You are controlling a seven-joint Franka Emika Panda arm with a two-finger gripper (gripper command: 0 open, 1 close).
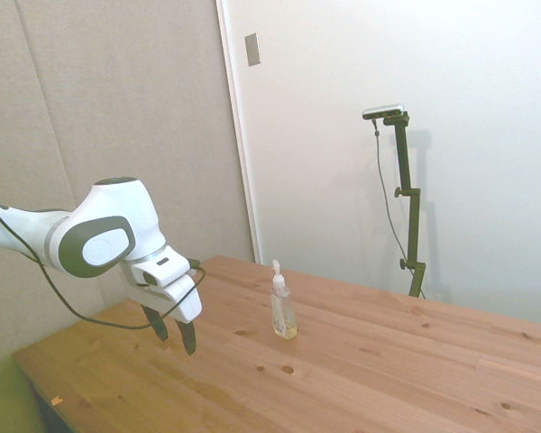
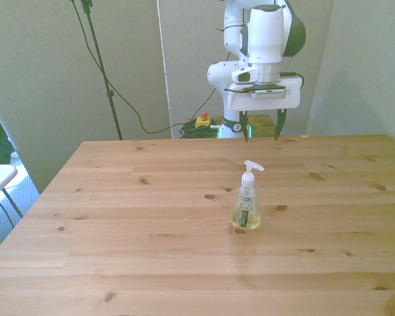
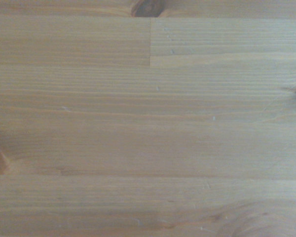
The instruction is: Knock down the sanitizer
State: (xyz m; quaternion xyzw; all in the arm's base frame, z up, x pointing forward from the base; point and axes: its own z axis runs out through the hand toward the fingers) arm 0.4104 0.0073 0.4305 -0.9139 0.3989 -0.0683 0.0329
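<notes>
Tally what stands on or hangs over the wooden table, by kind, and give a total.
Pump bottles: 1, the sanitizer, upright on the table.
Grippers: 1, the gripper, open, apart from the bottle.
Total: 2.

The wrist view shows only bare boards of the tabletop (image 3: 148,123), slightly soft in focus, running off every edge; neither the sanitizer nor the pincer appears in it. In the side view the arm (image 1: 36,234) is cut off at the picture's left edge, so its base is out of sight. The print on the label of the sanitizer (image 2: 245,201) is too small to read in the front view. The tabletop's near corners fall outside the front view.
</notes>
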